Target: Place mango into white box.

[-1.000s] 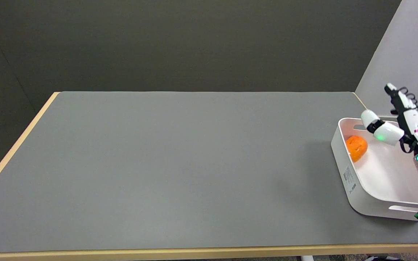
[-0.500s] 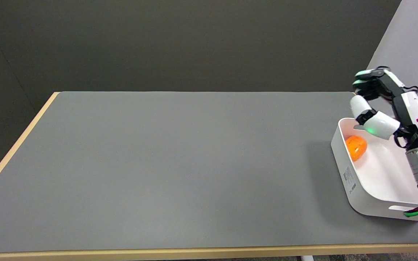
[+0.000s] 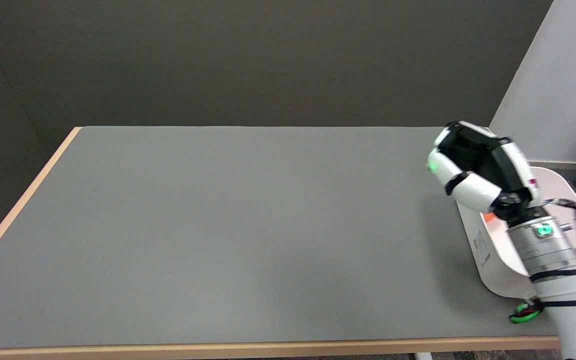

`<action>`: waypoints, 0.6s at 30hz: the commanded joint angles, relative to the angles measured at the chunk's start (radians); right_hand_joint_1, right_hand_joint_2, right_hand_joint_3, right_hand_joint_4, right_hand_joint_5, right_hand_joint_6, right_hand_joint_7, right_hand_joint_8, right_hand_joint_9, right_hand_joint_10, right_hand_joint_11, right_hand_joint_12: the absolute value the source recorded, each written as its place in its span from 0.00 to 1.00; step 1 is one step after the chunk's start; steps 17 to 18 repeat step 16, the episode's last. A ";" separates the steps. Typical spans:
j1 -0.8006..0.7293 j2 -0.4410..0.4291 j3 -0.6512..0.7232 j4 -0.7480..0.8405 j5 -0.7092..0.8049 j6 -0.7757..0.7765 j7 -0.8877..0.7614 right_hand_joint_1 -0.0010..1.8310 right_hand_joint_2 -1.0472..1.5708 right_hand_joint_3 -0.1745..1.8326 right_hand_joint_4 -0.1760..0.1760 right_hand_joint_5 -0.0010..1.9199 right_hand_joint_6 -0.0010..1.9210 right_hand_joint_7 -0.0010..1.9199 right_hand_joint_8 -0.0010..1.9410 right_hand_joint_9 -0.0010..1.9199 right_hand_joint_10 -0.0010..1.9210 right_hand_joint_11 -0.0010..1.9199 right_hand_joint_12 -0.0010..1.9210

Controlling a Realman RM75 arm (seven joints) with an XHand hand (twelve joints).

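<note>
Head view: the right hand [image 3: 478, 167] hangs in the air above the white box's [image 3: 488, 260] left wall, its fingers [image 3: 460, 187] curled inward into a loose fist, and nothing shows inside them. The mango [image 3: 489, 216] sits in the white box, only a sliver of orange peeking out beneath the hand, against the left wall. The box rests at the right end of the grey tabletop [image 3: 248, 230], near the front wooden edge. A wide stretch of bare grey surface runs left of the box. The white forearm rises from the lower right corner, tilting up and leftward, wrist ring glowing green.
</note>
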 commanded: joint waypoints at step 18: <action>0.114 0.102 -0.369 0.009 0.133 0.088 -0.069 0.65 0.78 0.33 0.26 0.33 0.79 0.47 0.68 0.43 0.74 0.41 1.00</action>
